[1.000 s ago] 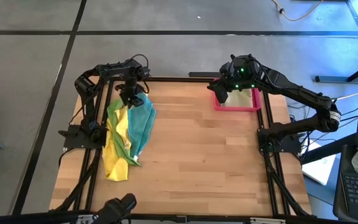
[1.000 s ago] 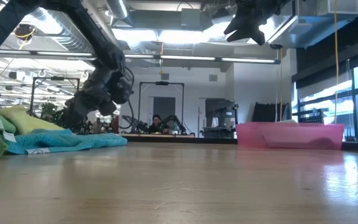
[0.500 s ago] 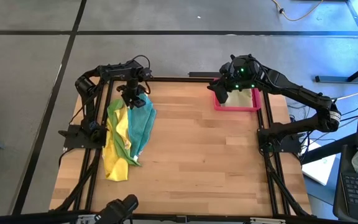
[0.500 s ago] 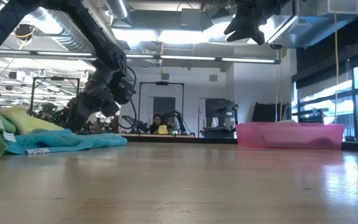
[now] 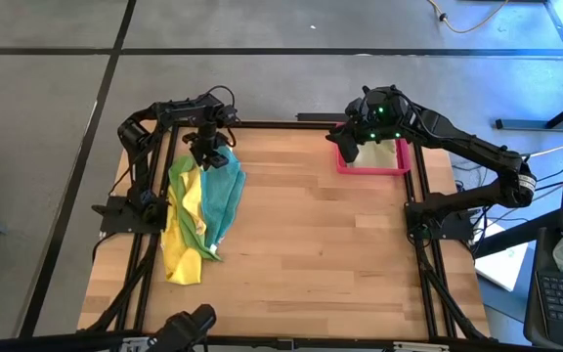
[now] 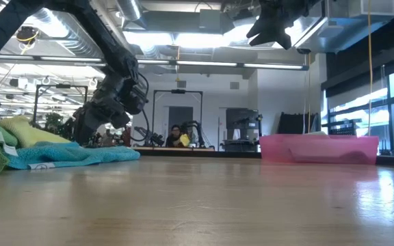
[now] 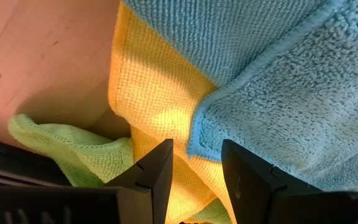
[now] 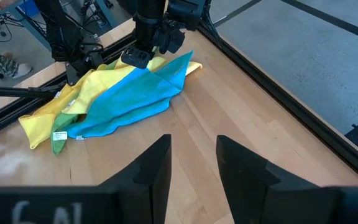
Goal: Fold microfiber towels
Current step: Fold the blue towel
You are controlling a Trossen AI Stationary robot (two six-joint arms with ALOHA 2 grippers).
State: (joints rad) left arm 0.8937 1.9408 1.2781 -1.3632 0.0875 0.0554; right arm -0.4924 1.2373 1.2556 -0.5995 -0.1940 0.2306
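Several microfiber towels lie in a loose pile along the table's left side. A teal towel is on top, over a yellow one and a bright green one. My left gripper is open just above the pile's far end. In the left wrist view its fingers stand on either side of a teal towel corner that lies on yellow cloth. My right gripper is open and empty, high over the pink-red tray at the far right.
The pink-red tray stands at the table's far right with something pale inside. Bare wood fills the table's middle and near side. Black frame rails run along the table's edges. A person shows far behind the table.
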